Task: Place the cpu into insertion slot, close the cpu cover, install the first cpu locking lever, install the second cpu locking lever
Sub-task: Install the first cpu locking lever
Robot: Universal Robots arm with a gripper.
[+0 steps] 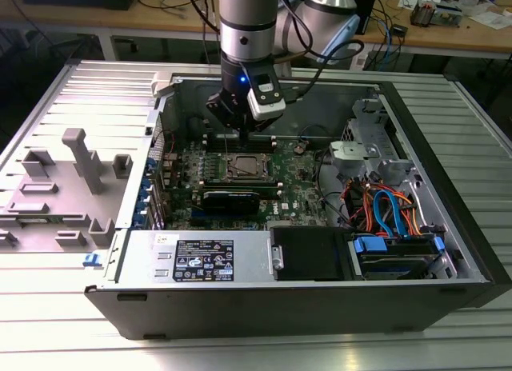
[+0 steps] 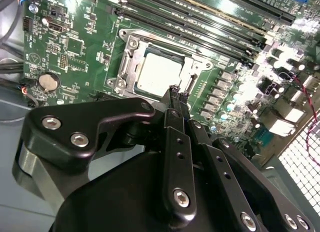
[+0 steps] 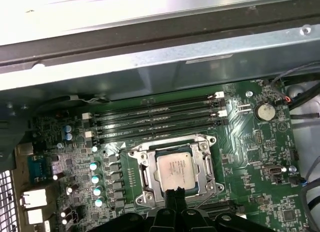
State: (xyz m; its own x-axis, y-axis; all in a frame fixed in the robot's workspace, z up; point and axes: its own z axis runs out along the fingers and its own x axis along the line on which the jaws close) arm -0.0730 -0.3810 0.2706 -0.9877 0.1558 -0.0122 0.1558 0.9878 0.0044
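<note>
Seated: cpu (image 3: 175,167) in insertion slot (image 3: 136,157), centre of the exterior view; cpu cover (image 3: 199,167) down.
Your gripper (image 3: 176,193), fingers together and empty, hovers at the slot's rim; press slowly, clear of the cpu.

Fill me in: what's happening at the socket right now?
The gripper hangs low over the motherboard, its shut tips at the edge of the slot and holding nothing I can make out. The cpu is already seated in the slot, and the cover lies flat around it. I can't tell whether either locking lever is latched.
</note>
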